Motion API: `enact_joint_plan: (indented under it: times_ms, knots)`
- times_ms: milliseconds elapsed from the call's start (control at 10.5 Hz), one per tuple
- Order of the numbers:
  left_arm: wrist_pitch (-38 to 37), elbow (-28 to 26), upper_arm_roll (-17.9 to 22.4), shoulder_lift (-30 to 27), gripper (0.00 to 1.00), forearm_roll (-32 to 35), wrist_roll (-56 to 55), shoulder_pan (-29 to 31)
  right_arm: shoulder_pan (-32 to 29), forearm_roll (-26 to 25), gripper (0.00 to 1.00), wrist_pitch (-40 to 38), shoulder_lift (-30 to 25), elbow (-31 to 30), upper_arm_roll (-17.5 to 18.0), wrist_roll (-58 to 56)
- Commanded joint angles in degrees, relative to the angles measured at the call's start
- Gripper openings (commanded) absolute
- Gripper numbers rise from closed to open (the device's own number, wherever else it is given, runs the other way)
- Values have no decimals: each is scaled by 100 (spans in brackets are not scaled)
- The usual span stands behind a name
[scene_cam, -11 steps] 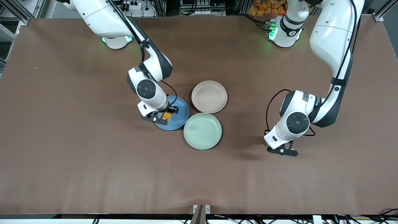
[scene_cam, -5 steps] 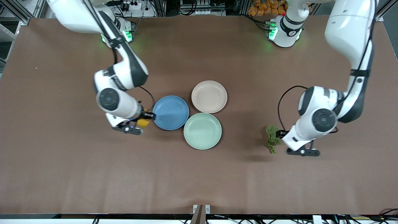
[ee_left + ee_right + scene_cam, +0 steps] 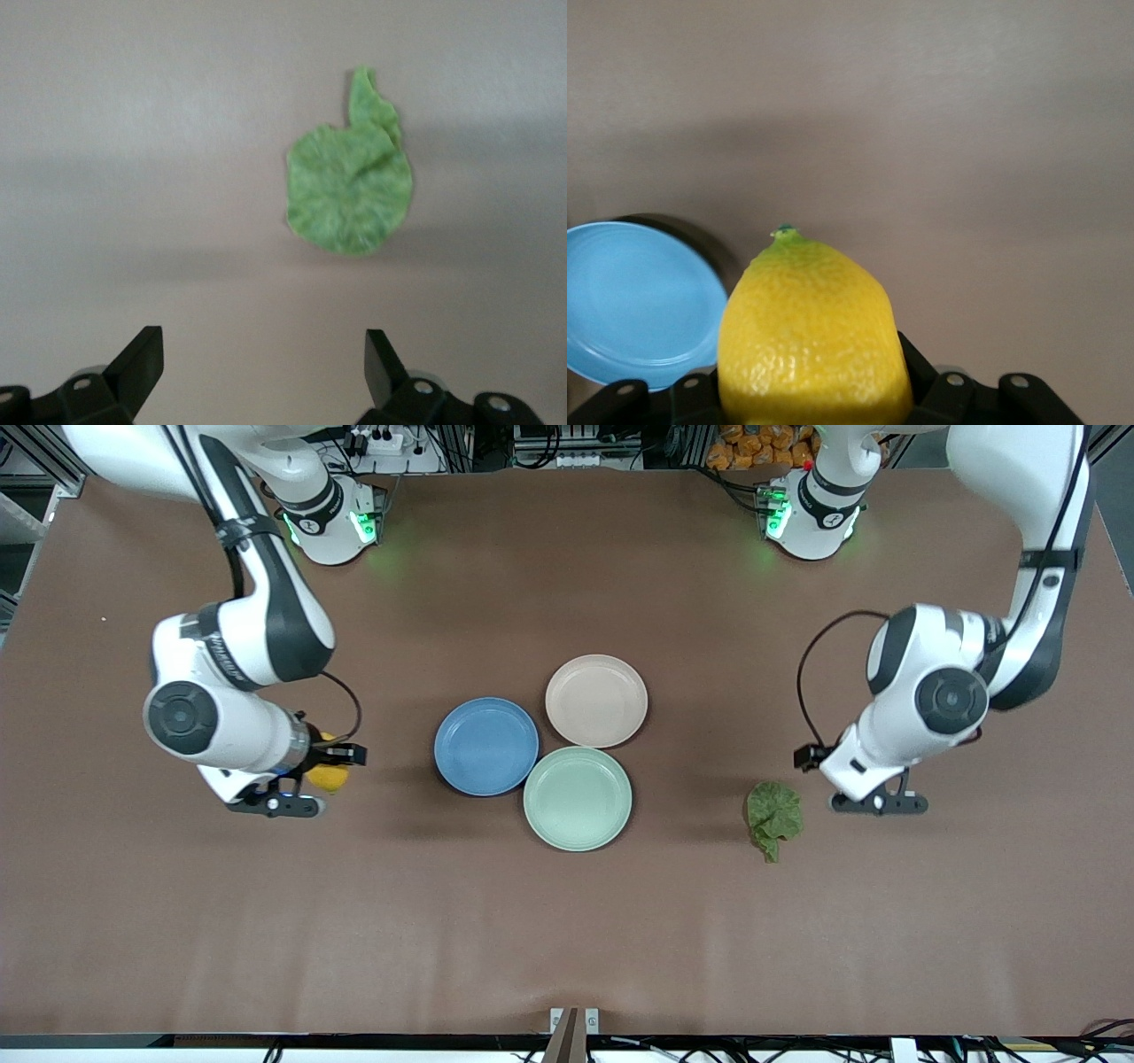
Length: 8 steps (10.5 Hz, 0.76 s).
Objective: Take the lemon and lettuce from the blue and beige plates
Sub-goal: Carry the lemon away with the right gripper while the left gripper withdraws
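My right gripper is shut on the yellow lemon and holds it over bare table toward the right arm's end, beside the blue plate. In the right wrist view the lemon fills the jaws, with the blue plate off to one side. The blue plate and the beige plate hold nothing. The green lettuce leaf lies on the table toward the left arm's end. My left gripper is open and empty, beside and above it. The left wrist view shows the lettuce past the spread fingertips.
A pale mint-green plate holding nothing sits against the blue and beige plates, nearer the front camera. The brown table cloth covers the whole table.
My right gripper has carried the lemon off the blue plate toward the right arm's end. My left gripper has let go of the lettuce, which now lies on the table, and has pulled away.
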Motion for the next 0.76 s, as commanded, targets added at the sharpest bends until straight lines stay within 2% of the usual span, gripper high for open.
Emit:
enact_joint_plan:
  times_ms: [0, 285, 474, 664]
  knots:
    - [27, -1034, 13, -1003, 100, -253, 42, 6, -312, -180, 48, -254, -282, -31, 73, -531]
    - [18, -1581, 21, -1733, 100, -428, 295, 67, -733, -355, 48, -587, -546, -57, 82, -1402]
    - [27, -1460, 30, -1858, 100, -525, 341, 85, -866, -364, 48, -869, -722, -75, 73, -1543]
    - [27, -934, 30, -1841, 100, -516, 646, 42, -971, -364, 48, -1028, -871, -136, 73, -1676]
